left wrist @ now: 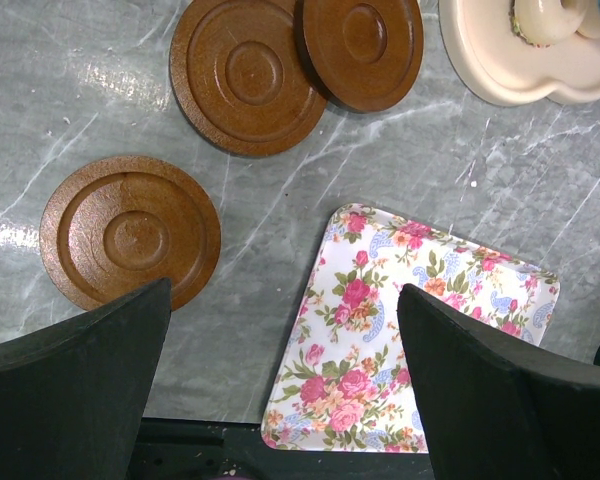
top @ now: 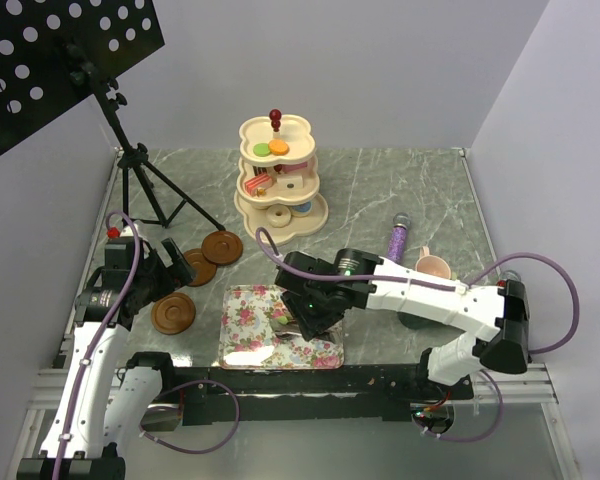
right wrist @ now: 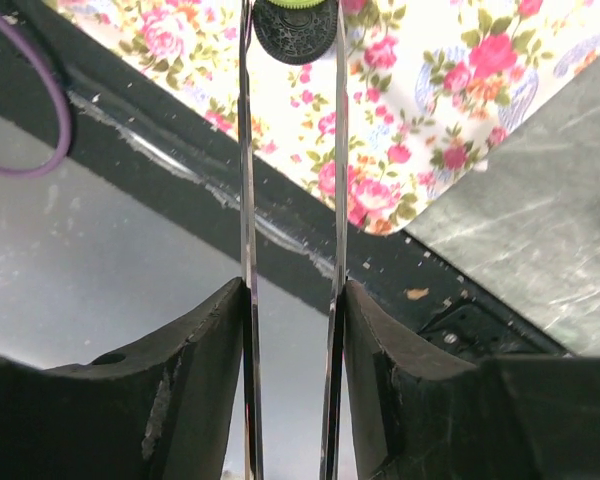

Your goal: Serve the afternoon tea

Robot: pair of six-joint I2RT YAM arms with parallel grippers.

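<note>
Your right hand (right wrist: 292,290) is clamped on metal tongs (right wrist: 245,150), whose tips are around a green treat (right wrist: 295,30) over the floral tray (right wrist: 460,90). Your left hand (left wrist: 285,290) hangs with its jaws wide apart, a brown saucer (left wrist: 130,230) at its 2 o'clock. The three-tier stand (top: 280,180) sits at the tray's 12 o'clock.

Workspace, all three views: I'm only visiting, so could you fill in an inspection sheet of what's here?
Surface: grey-green marbled table.
Job's things: cream three-tier stand with sweets, at the back; three brown saucers on the left; pink mug on the right.
Clutter: floral tray at the near edge; purple microphone beside the mug.
Grippers: left gripper open above the table; right gripper shut on metal tongs with a small green treat at their tips over the tray.
Cables: purple cables loop off both arms.
Surroundings: black music stand at the far left; plain walls.
</note>
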